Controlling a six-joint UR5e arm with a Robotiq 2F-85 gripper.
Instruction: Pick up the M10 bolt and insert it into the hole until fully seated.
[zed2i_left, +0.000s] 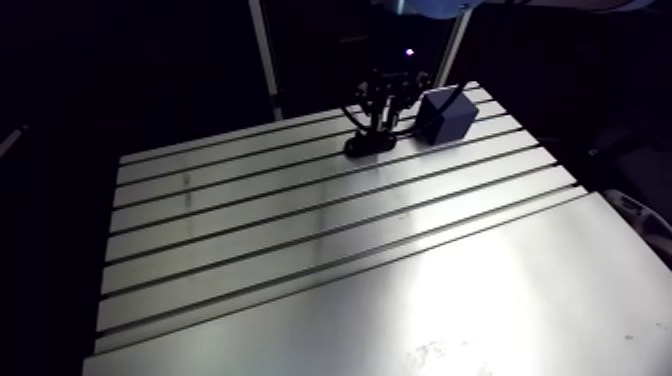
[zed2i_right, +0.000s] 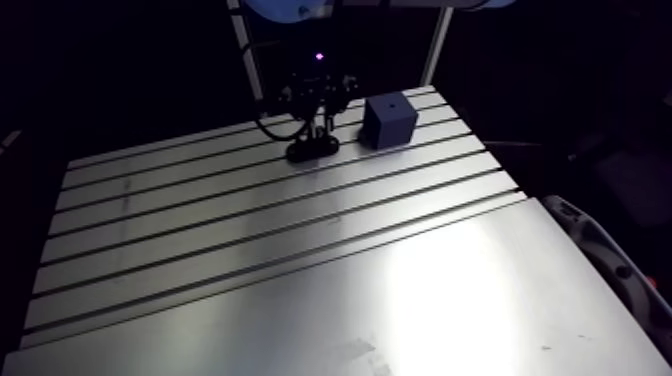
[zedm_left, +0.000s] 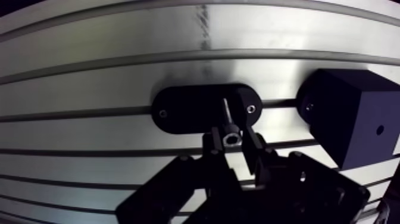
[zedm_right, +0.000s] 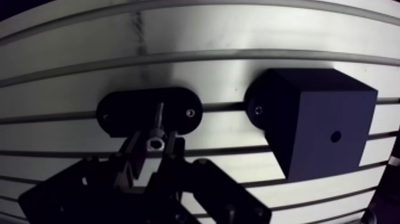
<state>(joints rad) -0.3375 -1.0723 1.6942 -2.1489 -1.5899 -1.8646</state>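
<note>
1. My gripper is pinching the bolt by its head, one finger on each side.
2. The bolt's thin end points at the middle of a black oval plate right under me.
3. I cannot tell if the tip touches the plate.
4. A dark block sits just beside the plate, with a small round hole in its top.
5. In the arm view, all this is in the upper middle of the frame, on the slotted table.
</note>
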